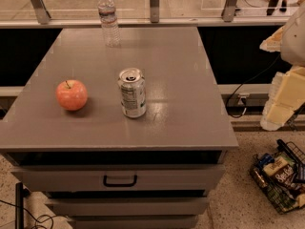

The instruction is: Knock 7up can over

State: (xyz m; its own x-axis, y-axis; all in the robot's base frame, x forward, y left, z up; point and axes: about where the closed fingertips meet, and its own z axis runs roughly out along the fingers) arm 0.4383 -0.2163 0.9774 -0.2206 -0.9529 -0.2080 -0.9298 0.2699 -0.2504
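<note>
Wire basket (271, 193) on the floor at 4 o'clock holds snack packets (277, 166). We see the 7up can (132, 93) upright mid-cabinet top (190, 80), with a silver lid and pale label, and an apple (71, 95) at its 9 o'clock. The gripper (277, 112) is at the 3 o'clock edge; it is open.

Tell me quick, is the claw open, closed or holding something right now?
Claw: off to the right of the table, apart from the 7up can; open, holding nothing.
</note>
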